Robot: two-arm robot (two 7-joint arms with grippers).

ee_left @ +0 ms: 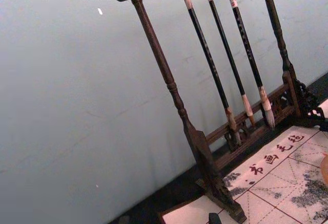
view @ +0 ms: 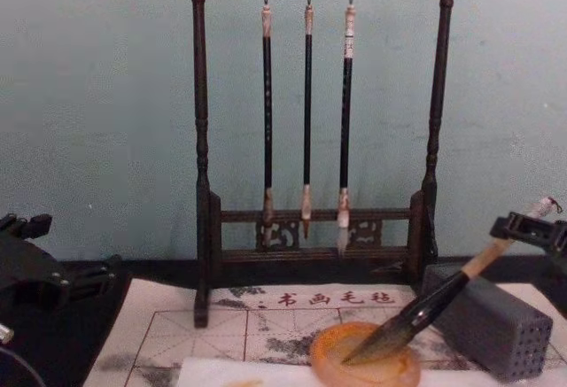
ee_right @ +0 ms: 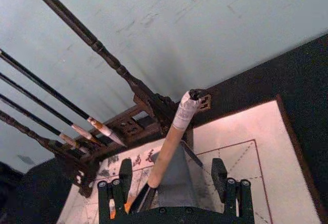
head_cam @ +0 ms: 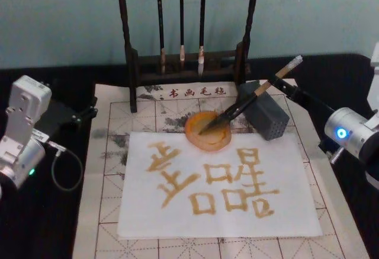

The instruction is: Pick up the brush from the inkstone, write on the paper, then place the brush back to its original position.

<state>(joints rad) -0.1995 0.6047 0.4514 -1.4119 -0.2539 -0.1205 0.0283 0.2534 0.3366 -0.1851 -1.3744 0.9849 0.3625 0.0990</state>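
Observation:
The brush (head_cam: 254,93) lies slanted, its dark bristles in the round orange inkstone (head_cam: 207,133) and its shaft leaning on a grey block (head_cam: 267,117). Its white end cap points up and to the right. My right gripper (ee_right: 172,171) is open just behind the upper shaft, and the tan shaft (ee_right: 166,147) passes between its fingers, nearer one finger (ee_right: 125,175), unpinched. The same gripper (view: 534,228) shows by the brush's cap in the chest view. The white paper (head_cam: 177,217) in front of the inkstone bears large ochre characters. My left gripper (head_cam: 74,117) is parked at the mat's left edge.
A dark wooden rack (head_cam: 131,51) with three thin hanging brushes (view: 307,121) stands behind the inkstone. A cream felt mat (head_cam: 106,152) with a red grid lies under the paper. Black table surface flanks the mat on both sides.

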